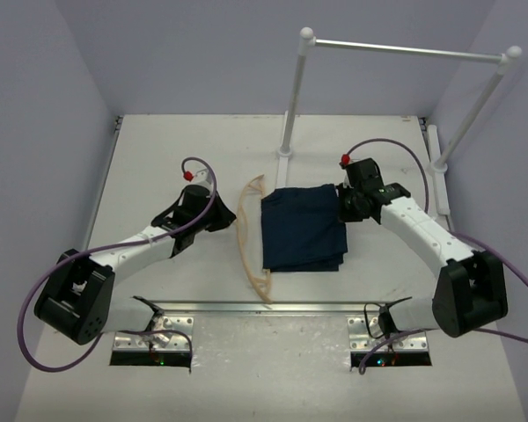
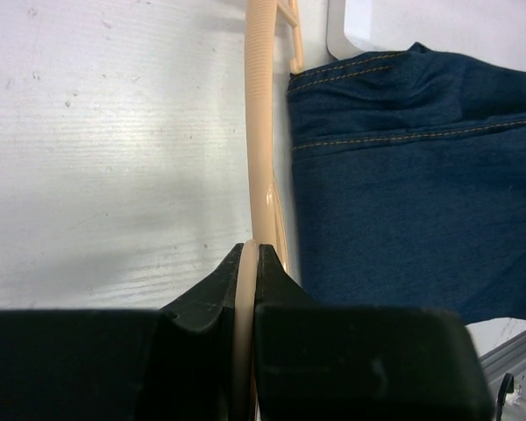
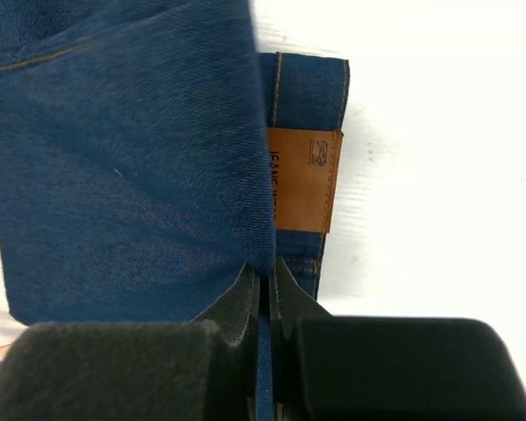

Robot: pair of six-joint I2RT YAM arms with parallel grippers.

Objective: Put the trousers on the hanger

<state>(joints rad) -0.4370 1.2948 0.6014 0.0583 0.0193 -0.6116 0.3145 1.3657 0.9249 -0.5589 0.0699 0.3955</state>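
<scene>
Trousers: folded into a compact dark blue block, the trousers [image 1: 304,229] lie at mid-table, between the two arms, their right edge held up off the surface.
Hanger: the hanger [image 1: 246,233] lies just beside the left edge of the trousers, its curved bar running near to far; whether it touches the cloth cannot be told.
Left end effector: the left end effector [image 1: 227,220] sits at the hanger's left side. In the left wrist view [image 2: 250,254] its fingers are pressed together around the tan bar [image 2: 259,132], which runs straight ahead from the tips, with denim [image 2: 403,210] lying just right of it.
Right end effector: the right end effector [image 1: 343,204] is at the far right corner of the trousers. In the right wrist view [image 3: 265,272] its fingers are nearly closed, pinching a thin edge of denim [image 3: 114,175].
Patch: a brown waistband patch [image 3: 302,180] shows just ahead and right of the right fingertips.
Rail: a white rail [image 1: 405,48] on ball-topped posts stands along the far side from mid-table to the right, its left post close to the hanger's far end.
</scene>
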